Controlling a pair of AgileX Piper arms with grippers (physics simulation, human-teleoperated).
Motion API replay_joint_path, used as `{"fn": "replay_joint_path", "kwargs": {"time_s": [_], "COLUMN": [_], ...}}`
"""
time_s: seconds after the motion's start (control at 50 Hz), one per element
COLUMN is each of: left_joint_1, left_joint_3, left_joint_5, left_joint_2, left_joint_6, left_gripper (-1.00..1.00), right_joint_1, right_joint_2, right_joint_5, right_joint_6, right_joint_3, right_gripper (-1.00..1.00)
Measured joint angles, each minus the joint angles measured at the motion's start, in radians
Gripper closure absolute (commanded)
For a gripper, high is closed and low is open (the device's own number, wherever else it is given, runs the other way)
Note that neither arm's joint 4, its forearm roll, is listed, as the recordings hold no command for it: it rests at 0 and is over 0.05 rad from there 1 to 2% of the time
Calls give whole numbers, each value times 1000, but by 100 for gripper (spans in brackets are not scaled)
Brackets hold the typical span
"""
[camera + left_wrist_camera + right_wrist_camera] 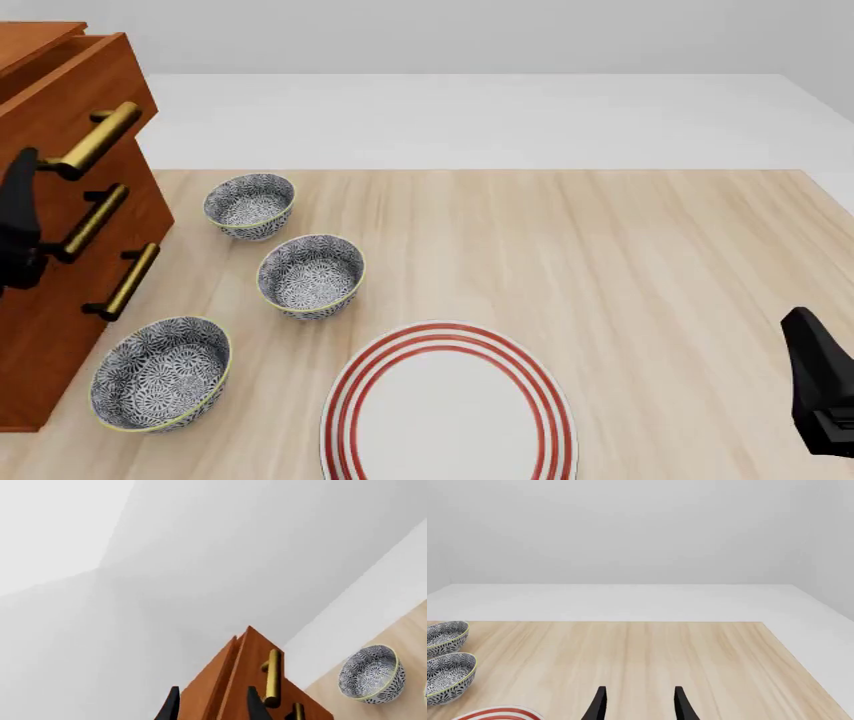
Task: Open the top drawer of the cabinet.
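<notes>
The cabinet [40,330] stands at the table's left edge. Its top drawer [80,85] juts out a little beyond the cabinet's top, and its brass handle [96,138] points toward the table's middle. My left gripper [19,200] hangs in front of the drawer fronts, just below that handle. In the left wrist view its black fingertips [252,705] stand apart with the drawer's upper corner [253,652] between them, while the handle [272,675] lies outside them, so it is open. My right gripper [814,385] sits at the near right, open [639,705] over bare wood.
Three patterned bowls [250,203] [311,275] [160,372] stand in a row just right of the cabinet. A red-ringed white plate [447,405] lies at the near middle. Two more drawers with handles [91,222] [131,282] sit below the top one.
</notes>
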Motion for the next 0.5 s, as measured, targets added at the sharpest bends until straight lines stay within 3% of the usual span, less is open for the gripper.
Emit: {"fn": "replay_joint_path", "kwargs": {"time_s": [0.34, 0.5], "left_joint_1": [28, 31], "left_joint_3": [-232, -299], "left_joint_5": [346, 464], "left_joint_2": [-10, -11], "left_joint_6": [-309, -412], "left_gripper": [-100, -100], "right_joint_1": [0, 0], "right_joint_2": [0, 0], "right_joint_5": [0, 0], "right_joint_6": [0, 0], "right_joint_3": [0, 0], "right_gripper": [-100, -100]}}
